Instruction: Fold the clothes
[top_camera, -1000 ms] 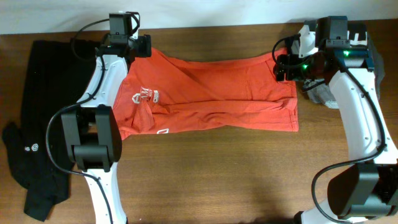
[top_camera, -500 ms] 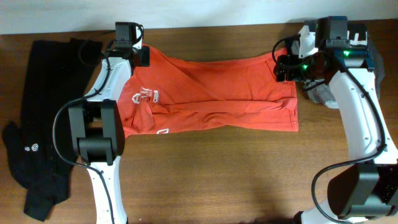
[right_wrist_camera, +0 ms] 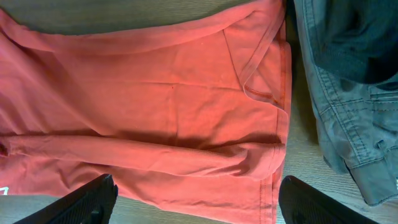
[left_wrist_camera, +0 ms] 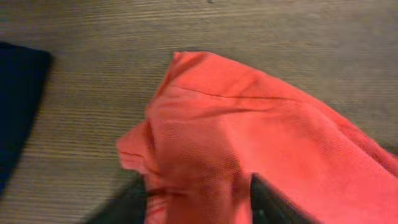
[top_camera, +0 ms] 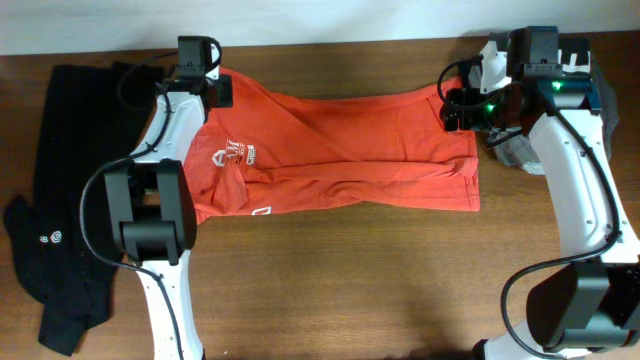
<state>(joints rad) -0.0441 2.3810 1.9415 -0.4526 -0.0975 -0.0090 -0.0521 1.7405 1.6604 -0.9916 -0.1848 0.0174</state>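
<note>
Wooden table [top_camera: 330, 270]: dark brown, with the grain running side to side; it fills nearly the whole overhead view and its near half is bare wood.
Wall [top_camera: 330, 20]: a pale white strip along the table's far edge; no more of the room shows.
T-shirt [top_camera: 340, 155]: orange-red, lying lengthwise across the far middle of the table between the two arms, with a long ridge of cloth running along it.
Lettering [top_camera: 232, 153]: white, on the T-shirt's left end, near the left arm.
Left gripper [left_wrist_camera: 196, 194]: at the T-shirt's far left corner; the jaws are partly closed with no cloth pinched up between the dark fingers [left_wrist_camera: 124, 205].
Cloth by the left gripper: one orange corner lies flat on the wood beyond the fingers, and a dark blue-black edge shows at the left side of the wrist view.
Right gripper [right_wrist_camera: 198, 186]: jaws spread wide over the T-shirt's right end, with nothing between them.
Black garment [top_camera: 70, 200]: long, stretched along the table's left edge, apart from the T-shirt, with a small white mark [top_camera: 57, 238] low on it.
Grey garment [right_wrist_camera: 348, 124]: stitched seams, just beside the T-shirt's right edge; a darker cloth [right_wrist_camera: 360, 37] lies over its top.
</note>
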